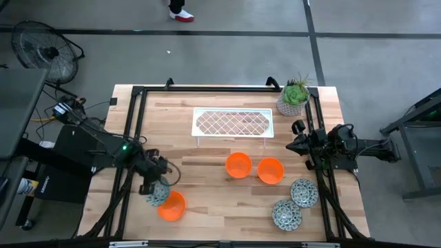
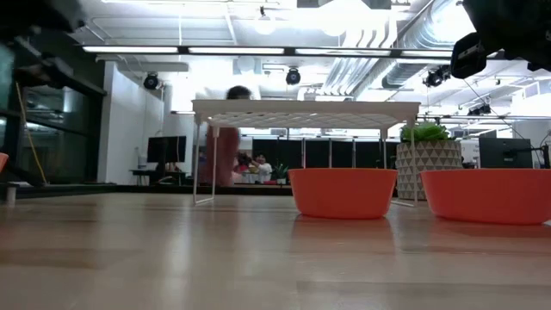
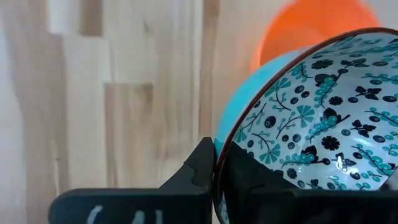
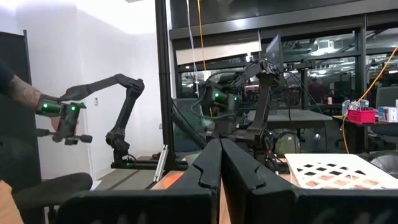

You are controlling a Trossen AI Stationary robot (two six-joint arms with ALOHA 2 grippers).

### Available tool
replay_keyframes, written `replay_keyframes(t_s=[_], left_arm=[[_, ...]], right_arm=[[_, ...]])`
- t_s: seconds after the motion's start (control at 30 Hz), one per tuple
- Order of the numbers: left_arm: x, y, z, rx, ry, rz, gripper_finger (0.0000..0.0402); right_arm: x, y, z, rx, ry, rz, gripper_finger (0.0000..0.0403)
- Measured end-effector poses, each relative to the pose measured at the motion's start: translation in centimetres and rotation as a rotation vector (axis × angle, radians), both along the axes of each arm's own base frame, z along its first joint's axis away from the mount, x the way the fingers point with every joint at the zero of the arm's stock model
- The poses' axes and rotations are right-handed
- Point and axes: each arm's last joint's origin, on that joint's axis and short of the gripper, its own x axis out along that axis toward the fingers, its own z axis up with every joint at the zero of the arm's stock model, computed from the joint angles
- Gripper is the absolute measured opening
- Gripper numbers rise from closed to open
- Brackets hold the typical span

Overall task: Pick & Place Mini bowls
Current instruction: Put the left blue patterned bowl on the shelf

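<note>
Left pincer (image 1: 156,191) clamped on rim of patterned mini bowl (image 1: 158,195), held tilted just above counter (image 1: 207,165) near its front left, beside orange bowl (image 1: 172,205). White lattice rack (image 1: 232,123) at counter's rear centre. Two further orange bowls (image 1: 238,165) (image 1: 270,171) side by side, mid-counter. Two more patterned bowls (image 1: 304,192) (image 1: 286,214) at front right. Potted plant (image 1: 294,97) at rear right corner. Right pincer (image 1: 295,146) raised over right edge, fingers pressed together, holding nothing.

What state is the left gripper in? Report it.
Shut on a patterned bowl: the left gripper pinches its rim, beside an orange bowl.
</note>
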Motion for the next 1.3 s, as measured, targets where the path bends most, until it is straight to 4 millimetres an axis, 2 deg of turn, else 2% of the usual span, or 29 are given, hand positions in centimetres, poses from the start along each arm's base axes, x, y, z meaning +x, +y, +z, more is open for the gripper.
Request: replay_keyframes(t_s=[0.27,0.53,0.87,1.1,1.3], left_arm=[[3.1,3.3,3.7,-0.003,-0.131,0.127,0.0004],[5.8,7.3,6.1,0.042,-0.194,0.215,0.0004],[10.5,11.4,10.0,0.099,-0.245,0.132,0.0004],[13.3,14.1,13.0,0.162,-0.134,0.075,0.0004],[15.6,17.1,14.4,0.175,-0.004,0.058,0.0004]], right_arm=[[0.0,0.0,0.0,0.0,0.005,0.0,0.0],[0.0,0.0,-0.1,0.0,0.007,0.0,0.0],[0.0,0.0,-0.1,0.0,0.007,0.0,0.0],[0.0,0.0,-0.1,0.0,0.01,0.0,0.0],[0.0,0.0,-0.1,0.001,0.014,0.0,0.0]])
